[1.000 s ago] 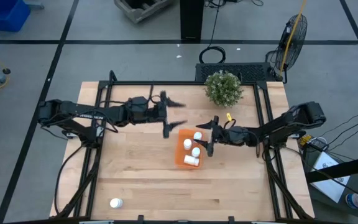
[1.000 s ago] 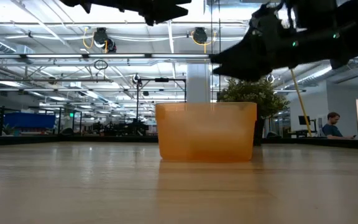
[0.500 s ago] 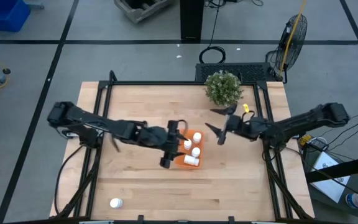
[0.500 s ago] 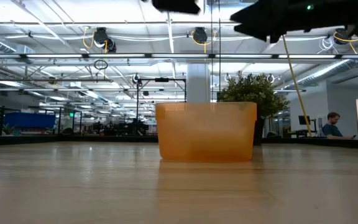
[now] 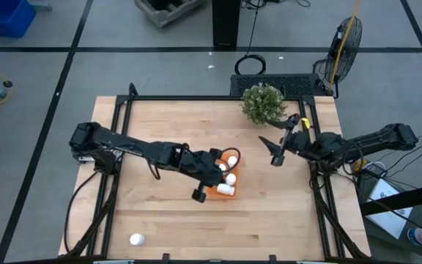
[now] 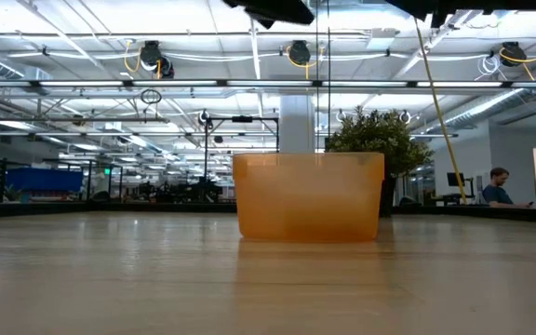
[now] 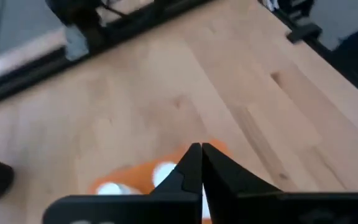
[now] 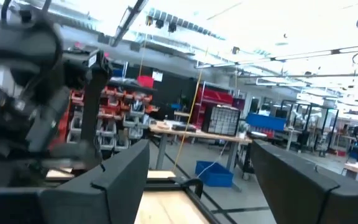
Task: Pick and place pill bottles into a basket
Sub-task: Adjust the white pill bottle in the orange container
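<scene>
**Ana:** What changed just then?

**Ben:** The two arms swapped places. A moment earlier the right gripper (image 5: pixel 270 151) was over the basket (image 6: pixel 307 200), and the left arm was up at the far side of the table (image 5: pixel 269 213). Then the right arm pulled back toward its own side, near the green plant (image 5: pixel 263 103). Its claw was spread wide with nothing in it.

**Ana:** And the left one?

**Ben:** The left gripper (image 7: pixel 201 155) swung over and hung right above the basket. Its two fingers were pressed together, and no bottle was between them.

**Ana:** Where were the pill bottles (image 5: pixel 230 177)?

**Ben:** White ones lay in the basket under that claw. Three showed plainly, and the arm may have hidden a fourth. The basket sat near the middle of the table.

**Ana:** So was the job done?

**Ben:** Not yet. One last bottle (image 5: pixel 136 239) lay alone by the near left corner, well apart from the basket and from both claws. The left arm looked the better one to fetch it, but it would have to open its claw first.
</scene>
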Action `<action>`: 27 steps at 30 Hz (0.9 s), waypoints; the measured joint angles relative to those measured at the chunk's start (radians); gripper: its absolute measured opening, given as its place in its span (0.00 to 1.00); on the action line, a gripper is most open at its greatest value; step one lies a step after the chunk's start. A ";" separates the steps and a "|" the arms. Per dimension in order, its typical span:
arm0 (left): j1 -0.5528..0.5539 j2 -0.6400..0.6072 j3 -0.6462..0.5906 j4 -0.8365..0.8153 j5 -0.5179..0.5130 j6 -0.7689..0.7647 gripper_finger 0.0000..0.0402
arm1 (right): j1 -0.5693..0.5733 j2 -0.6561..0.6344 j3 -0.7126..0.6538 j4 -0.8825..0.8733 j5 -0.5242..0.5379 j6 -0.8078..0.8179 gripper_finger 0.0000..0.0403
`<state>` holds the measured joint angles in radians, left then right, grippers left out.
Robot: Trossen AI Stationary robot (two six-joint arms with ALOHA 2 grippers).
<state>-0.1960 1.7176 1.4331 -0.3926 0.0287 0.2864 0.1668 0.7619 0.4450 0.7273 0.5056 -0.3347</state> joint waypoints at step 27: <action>0.040 0.278 0.177 -0.264 0.067 0.056 0.00 | -0.002 -0.080 0.000 -0.096 0.045 -0.026 0.66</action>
<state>-0.1559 1.9953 1.6096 -0.6564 0.0957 0.3422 0.1650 0.6815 0.4450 0.6308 0.5507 -0.3611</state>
